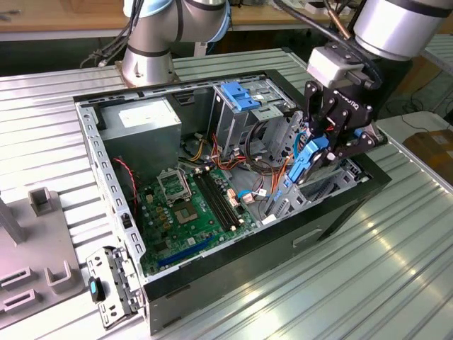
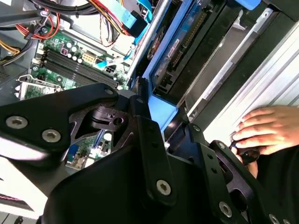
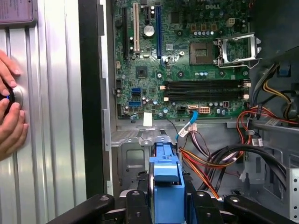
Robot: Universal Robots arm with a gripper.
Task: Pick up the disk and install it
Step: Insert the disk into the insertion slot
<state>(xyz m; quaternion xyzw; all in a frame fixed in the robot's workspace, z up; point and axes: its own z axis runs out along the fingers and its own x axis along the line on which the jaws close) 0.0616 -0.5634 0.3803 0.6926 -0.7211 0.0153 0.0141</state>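
We see a ribbed metal table carrying an open computer case, which lies on its side. Inside it, a green motherboard covers the floor, with a grey power-supply box at the far corner and a metal cage topped by a blue latch next to it. The arm reaches over the case's end on the exterior view's right. There its gripper is opening around the disk, which stands on edge, its blue rail frame between the black fingers in the first wrist view. The disk is low over the bay beside the orange cables; we cannot tell whether it touches the bay. A person's hand rests on the table beside the case
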